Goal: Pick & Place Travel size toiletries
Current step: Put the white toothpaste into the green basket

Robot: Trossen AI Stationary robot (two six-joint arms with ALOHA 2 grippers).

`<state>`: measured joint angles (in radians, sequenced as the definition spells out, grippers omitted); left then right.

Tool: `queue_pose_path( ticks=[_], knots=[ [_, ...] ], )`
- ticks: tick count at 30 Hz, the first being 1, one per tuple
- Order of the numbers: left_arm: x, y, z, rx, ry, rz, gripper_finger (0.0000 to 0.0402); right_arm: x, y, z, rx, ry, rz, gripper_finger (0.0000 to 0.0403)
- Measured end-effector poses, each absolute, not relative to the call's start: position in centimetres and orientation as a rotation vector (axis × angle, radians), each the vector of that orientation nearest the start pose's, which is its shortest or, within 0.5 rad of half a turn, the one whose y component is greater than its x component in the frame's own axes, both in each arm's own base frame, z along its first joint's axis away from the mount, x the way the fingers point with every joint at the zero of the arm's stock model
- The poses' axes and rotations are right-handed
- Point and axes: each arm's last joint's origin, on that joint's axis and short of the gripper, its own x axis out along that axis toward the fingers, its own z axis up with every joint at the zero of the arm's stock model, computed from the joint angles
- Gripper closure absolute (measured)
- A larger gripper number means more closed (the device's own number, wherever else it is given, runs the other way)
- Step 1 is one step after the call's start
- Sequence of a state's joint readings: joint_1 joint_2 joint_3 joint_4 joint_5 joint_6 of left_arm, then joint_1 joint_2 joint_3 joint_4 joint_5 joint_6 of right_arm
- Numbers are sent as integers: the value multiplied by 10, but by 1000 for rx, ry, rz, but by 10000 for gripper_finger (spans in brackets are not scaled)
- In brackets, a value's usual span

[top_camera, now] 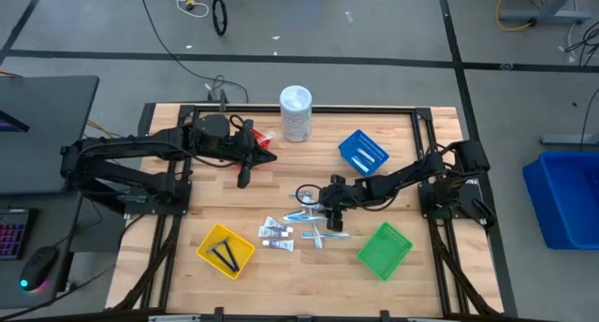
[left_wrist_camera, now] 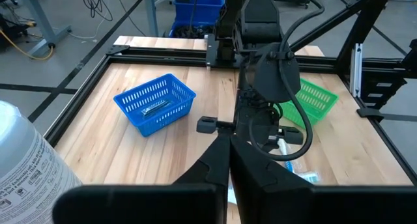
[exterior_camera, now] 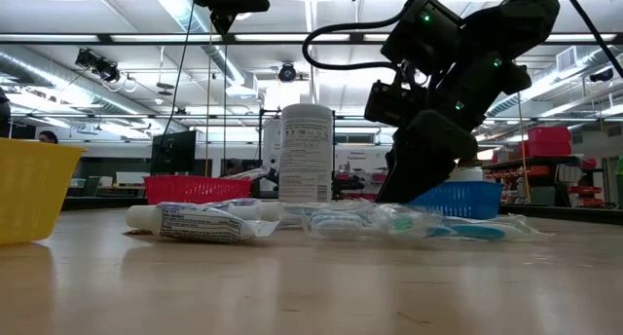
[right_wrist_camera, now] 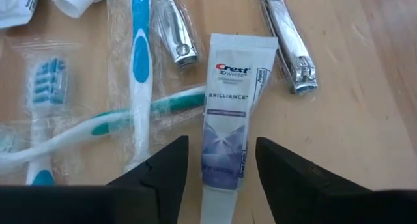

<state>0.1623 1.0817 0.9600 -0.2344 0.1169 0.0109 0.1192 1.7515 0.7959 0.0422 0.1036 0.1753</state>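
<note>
Fingers of the right gripper (right_wrist_camera: 220, 160) are standing apart, straddling the tube (right_wrist_camera: 229, 120) at lower centre of the right wrist frame; nothing is gripped. Risk: the toothbrush (right_wrist_camera: 140, 61) lying just beside it is getting pinched too. Left gripper (top_camera: 244, 177), shut, is waiting upper left.

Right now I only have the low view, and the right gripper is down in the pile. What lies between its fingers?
Observer: A Crest toothpaste tube lies lengthwise between the right gripper's open fingers, not yet pinched.
Operator: Anything crowding it?
Observer: A nail clipper lies beside the tube, just apart from it.
Operator: And the left arm?
Observer: The left gripper is shut, with nothing seen in it, raised near the red basket at the table's far side.
</note>
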Motion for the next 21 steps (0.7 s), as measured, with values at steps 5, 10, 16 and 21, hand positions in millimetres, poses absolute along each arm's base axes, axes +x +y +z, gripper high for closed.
queue_pose_path(
  ticks=[5, 10, 16, 21],
  knots=[
    [234, 35, 333, -39, 353, 43, 391, 315, 35, 121, 62, 905, -65, 251],
    [234, 35, 333, -39, 353, 43, 397, 315, 35, 121, 62, 906, -65, 284],
    [234, 35, 333, -39, 353, 43, 381, 315, 35, 121, 62, 906, -64, 310],
    [234, 35, 333, -39, 353, 43, 387, 315, 35, 121, 63, 906, -61, 312]
  ],
)
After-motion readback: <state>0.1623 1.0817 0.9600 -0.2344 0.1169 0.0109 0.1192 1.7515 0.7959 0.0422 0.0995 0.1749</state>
